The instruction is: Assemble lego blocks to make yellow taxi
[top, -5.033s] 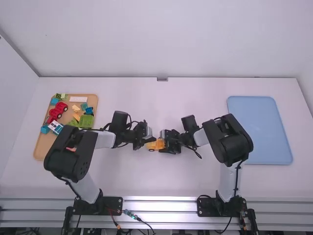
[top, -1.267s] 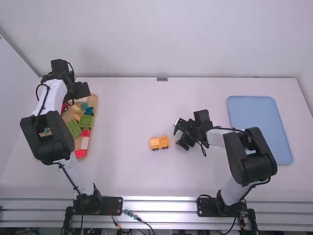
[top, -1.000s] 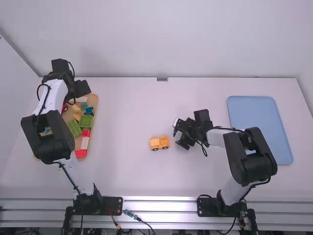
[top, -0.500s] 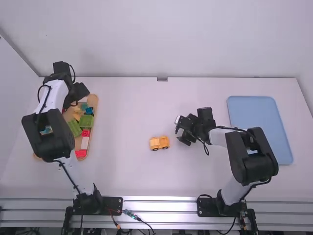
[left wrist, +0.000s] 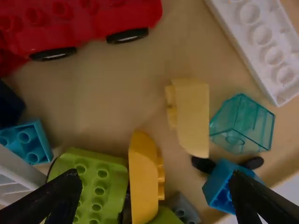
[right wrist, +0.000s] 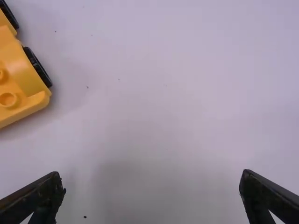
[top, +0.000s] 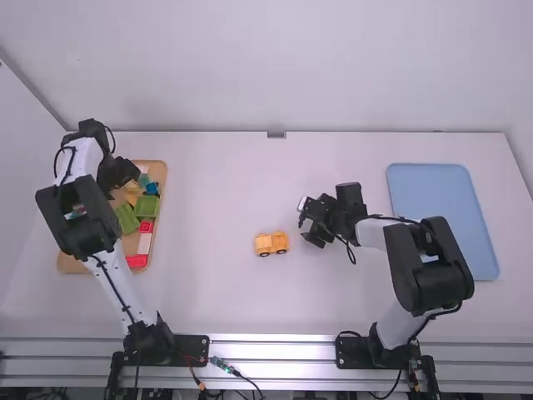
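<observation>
Black and spread apart, the left gripper [top: 125,177] hangs over the tan tray [top: 68,261], with yellow blocks [left wrist: 144,175] beneath it. Over on the bench [top: 225,183], I see the right gripper [top: 308,221] parted too, empty, near the wheeled yellow car [top: 271,243] standing around the middle.

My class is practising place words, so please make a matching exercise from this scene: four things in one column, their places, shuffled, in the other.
Things
1. Yellow wheeled piece
2. Blue tray
3. Left tool
4. Red wheeled block

Places
A. Over the wooden tray, fingers apart
B. Near the right edge of the table
C. Lying in the wooden tray
D. On the table, to the left of the right tool in the high view

Right pairs: 1-D, 2-B, 3-A, 4-C
</observation>
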{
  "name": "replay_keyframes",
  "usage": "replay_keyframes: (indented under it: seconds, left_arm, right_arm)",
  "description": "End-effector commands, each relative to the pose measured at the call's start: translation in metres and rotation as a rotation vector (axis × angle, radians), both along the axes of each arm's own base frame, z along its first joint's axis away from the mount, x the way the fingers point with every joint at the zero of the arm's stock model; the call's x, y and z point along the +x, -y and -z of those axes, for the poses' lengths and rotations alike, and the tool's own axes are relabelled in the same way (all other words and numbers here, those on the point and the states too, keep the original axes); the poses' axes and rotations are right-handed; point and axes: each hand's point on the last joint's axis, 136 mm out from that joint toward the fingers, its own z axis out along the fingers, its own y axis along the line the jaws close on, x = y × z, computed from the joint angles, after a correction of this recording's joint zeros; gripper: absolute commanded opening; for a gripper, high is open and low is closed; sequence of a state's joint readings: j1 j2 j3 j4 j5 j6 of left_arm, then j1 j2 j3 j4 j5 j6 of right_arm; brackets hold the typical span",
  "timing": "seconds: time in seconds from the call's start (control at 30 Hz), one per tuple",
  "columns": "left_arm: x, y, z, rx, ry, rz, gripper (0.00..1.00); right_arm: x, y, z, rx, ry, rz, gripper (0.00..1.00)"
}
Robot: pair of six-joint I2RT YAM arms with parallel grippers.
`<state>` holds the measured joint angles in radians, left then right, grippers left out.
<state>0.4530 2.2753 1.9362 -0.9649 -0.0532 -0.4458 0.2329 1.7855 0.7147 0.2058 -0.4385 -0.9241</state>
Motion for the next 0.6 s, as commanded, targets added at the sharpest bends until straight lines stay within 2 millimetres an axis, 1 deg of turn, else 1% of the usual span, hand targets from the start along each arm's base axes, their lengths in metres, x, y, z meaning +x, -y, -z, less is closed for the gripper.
replay_keyframes:
  seconds: [0.0,0.07,0.1,0.13,0.23,0.27,0.37,0.4,0.43,0.57]
  left_arm:
    - [0.015,0.003,-0.006,0.008,0.017,0.016,0.84]
    - [0.018,-0.005,-0.016,0.047,0.027,-0.006,0.83]
    - [0.019,-0.006,-0.021,0.05,0.035,-0.009,0.83]
    - [0.02,-0.003,-0.023,0.044,0.036,-0.005,0.84]
    - [0.02,0.001,-0.022,0.009,0.04,0.014,0.82]
    - [0.017,0.001,-0.017,-0.007,0.033,0.016,0.81]
    - [0.012,0.003,-0.016,-0.004,0.01,0.027,0.8]
    - [0.013,0.005,-0.015,-0.006,0.007,0.031,0.8]
    - [0.015,0.009,-0.015,-0.007,0.01,0.027,0.77]
    - [0.017,0.012,-0.015,0.017,0.003,0.04,0.76]
  right_arm:
    - [-0.002,-0.002,-0.006,0.01,0.01,-0.008,0.99]
    - [-0.002,-0.002,-0.006,0.012,0.007,-0.005,0.99]
    - [-0.002,-0.002,-0.006,0.012,0.007,-0.005,0.99]
    - [-0.002,-0.002,-0.006,0.015,0.006,-0.008,0.99]
    - [-0.003,-0.004,-0.006,0.016,0.006,-0.015,0.99]
    - [-0.005,-0.007,-0.006,0.012,0.008,-0.023,0.99]
    - [-0.006,-0.009,-0.006,0.01,0.009,-0.03,0.99]
    - [-0.006,-0.009,-0.006,0.009,0.009,-0.03,0.99]
    - [-0.005,-0.008,-0.006,0.01,0.01,-0.027,0.99]
    - [-0.003,-0.004,-0.006,0.01,0.009,-0.014,0.99]
